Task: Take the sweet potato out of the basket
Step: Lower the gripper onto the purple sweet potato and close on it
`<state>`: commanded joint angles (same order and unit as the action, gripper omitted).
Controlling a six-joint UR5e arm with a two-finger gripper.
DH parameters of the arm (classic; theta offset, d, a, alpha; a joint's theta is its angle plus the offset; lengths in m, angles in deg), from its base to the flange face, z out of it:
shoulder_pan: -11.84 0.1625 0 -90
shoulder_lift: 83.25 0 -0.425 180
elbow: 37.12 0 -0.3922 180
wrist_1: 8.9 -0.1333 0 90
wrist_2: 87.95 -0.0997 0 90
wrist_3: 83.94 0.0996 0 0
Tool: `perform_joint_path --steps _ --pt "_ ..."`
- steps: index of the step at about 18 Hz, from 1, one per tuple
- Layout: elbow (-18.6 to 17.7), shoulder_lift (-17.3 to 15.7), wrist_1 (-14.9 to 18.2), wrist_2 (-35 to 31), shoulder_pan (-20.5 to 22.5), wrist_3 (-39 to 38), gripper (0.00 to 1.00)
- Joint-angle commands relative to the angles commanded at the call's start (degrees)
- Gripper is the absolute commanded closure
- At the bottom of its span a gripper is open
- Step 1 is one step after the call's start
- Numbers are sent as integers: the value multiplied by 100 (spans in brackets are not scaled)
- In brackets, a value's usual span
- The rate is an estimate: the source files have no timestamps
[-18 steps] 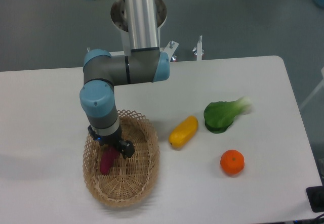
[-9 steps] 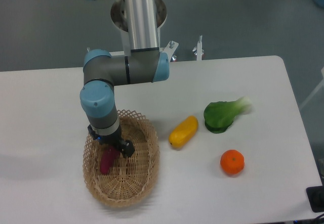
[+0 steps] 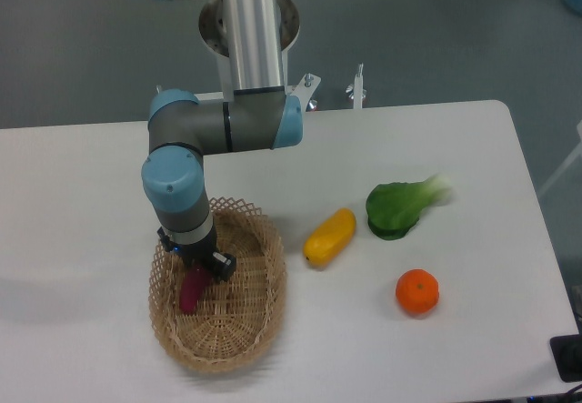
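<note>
The basket (image 3: 238, 330) sits on the worktop (image 3: 82, 194), the sweet potato (image 3: 192, 290) lying inside it. Right of the basket lies the oblong vegetable (image 3: 329, 236); farther right, the leafy green (image 3: 402, 206) and orange fruit (image 3: 417, 292).

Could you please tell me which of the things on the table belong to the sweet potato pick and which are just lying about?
Part of the job:
sweet potato, lying in the basket
basket
gripper, down over the sweet potato's upper end

Just lying about, on the table outside the basket:
yellow vegetable
leafy green vegetable
orange fruit
</note>
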<state>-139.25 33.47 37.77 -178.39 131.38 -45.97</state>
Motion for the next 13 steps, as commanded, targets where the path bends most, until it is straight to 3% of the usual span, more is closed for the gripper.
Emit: perform_joint_path --steps 3,13 --pt "9 -9 9 0 0 9 39" --pt "9 -61 9 -9 9 9 63"
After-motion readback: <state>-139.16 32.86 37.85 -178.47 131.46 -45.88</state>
